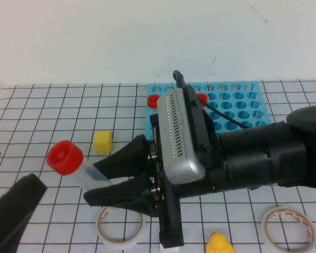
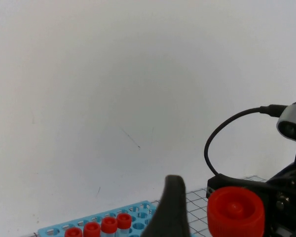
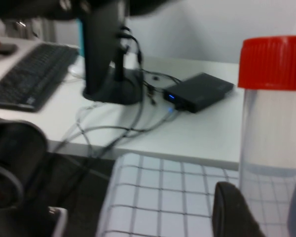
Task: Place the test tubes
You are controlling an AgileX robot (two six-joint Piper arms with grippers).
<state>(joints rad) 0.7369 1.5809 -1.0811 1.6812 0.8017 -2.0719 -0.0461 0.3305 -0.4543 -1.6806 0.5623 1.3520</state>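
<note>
Centrally, right hand (image 1: 92,184) clasping test tube (image 1: 65,157), left hand (image 1: 13,174) spread, lower left

so one clear, red-capped test tube (image 1: 83,173) is up off the table, tilted with its cap toward the left, pinched in the right gripper (image 1: 97,183), and the blue rack (image 1: 255,87) at the back has, I think, four red-capped tubes (image 2: 108,224) standing in a row.
</note>
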